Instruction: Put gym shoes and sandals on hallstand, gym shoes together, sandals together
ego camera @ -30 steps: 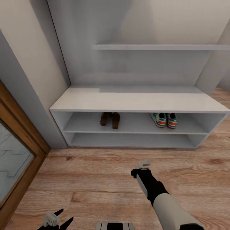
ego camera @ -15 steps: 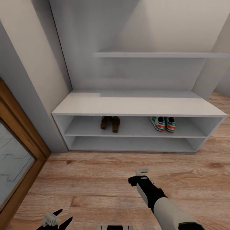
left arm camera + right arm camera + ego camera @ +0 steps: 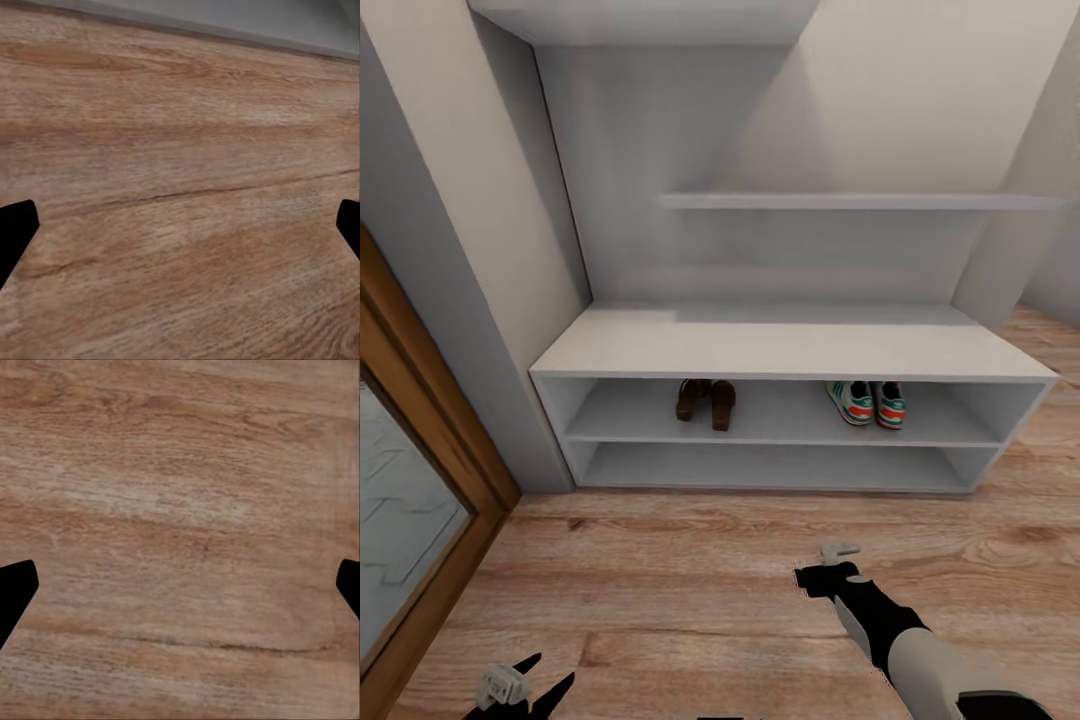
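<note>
- Looking down from the head camera, I have the hallstand (image 3: 790, 350) straight ahead against the wall; its long low surface is bare, with two open shelves below and stepped wall shelves above
- On the upper open shelf I see the two sandals (image 3: 706, 400) toward the left, side by side and touching or nearly so; both are off the floor
- On that same shelf, toward the right, sit the two gym shoes (image 3: 867, 403), next to each other, white with green stripes and red-orange patches; they are well apart from the sandals
- The corridor floor (image 3: 690, 590) between me and the rack is bare wood plank
- My right end effector (image 3: 830, 568) hangs low over the floor in front of the rack, on its black and pale arm; in the right wrist view its fingertips (image 3: 15, 592) sit at opposite edges with only planks between them, so it is spread wide and has hold of nothing
- My left end effector (image 3: 525, 690) is at the lower left near a wood-framed glass door; in the left wrist view its fingertips (image 3: 15, 232) are likewise far apart over the floor, gripping nothing
</note>
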